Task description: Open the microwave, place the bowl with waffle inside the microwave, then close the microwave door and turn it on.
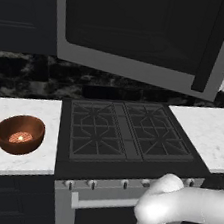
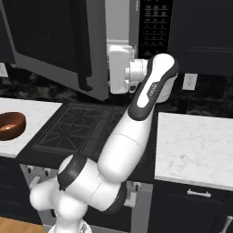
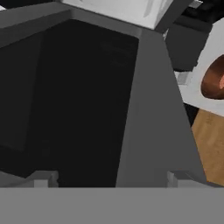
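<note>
microwave door (image 1: 140,32) swung partly open, our hand (image 2: 119,68) behind its edge; its spread we cannot tell. bowl (image 1: 19,134) with waffle (image 1: 20,137) waits on the surface (image 1: 18,111); loading, closing, starting remain.

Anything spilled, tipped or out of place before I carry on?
Nothing stands out. The bowl sits upright on the counter left of the stove with the waffle inside; the microwave door is swung open.
</note>
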